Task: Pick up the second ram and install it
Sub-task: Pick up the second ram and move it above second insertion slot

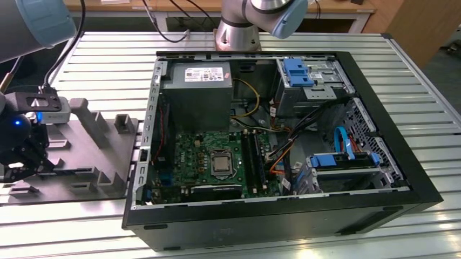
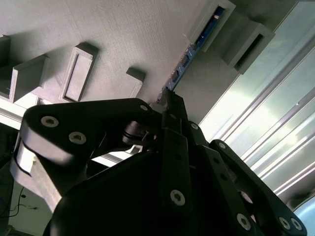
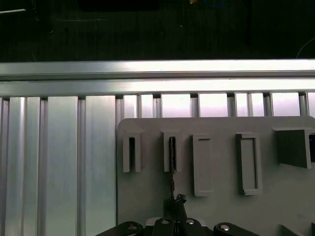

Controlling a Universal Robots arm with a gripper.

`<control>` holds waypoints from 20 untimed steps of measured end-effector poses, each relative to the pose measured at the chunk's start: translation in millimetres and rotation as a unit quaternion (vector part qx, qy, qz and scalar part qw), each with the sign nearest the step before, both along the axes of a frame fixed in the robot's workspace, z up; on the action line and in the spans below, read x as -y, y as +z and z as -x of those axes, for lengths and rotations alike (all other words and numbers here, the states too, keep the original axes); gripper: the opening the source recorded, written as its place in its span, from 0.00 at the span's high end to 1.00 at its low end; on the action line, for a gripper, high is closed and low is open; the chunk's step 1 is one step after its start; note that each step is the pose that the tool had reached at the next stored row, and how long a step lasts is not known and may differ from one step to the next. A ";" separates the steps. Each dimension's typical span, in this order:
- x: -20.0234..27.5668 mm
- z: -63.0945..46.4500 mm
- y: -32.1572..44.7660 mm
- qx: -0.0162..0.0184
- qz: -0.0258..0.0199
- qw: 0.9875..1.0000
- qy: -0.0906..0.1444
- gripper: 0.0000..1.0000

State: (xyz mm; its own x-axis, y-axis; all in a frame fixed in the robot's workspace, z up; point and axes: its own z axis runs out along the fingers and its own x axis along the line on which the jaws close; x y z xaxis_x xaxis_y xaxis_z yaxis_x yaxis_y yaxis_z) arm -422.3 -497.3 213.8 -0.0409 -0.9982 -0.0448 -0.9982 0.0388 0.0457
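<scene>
In the exterior view, the pincer [image 1: 16,168] hangs over the grey rack [image 1: 97,135] on the desk [image 1: 425,102], beside the open computer case [image 1: 273,221]. In the second wrist view, it pinches one end of the second ram [image 2: 189,54]. In the first wrist view, this stick stands in a rack slot.

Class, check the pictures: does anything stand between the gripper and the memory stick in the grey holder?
Nothing visible does. In the second wrist view the gripper sits right at the near end of the memory stick, which stands on edge in a slot of the grey holder, with no other part between them.
</scene>
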 end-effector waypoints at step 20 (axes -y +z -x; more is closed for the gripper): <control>-1.4 0.6 -8.1 0.000 0.001 1.000 0.031 0.70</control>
State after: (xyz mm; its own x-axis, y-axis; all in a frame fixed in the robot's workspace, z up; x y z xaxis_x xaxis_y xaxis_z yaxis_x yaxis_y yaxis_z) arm -422.8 -495.9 205.7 0.0215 -0.9988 -0.0432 -0.9987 -0.0235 0.0457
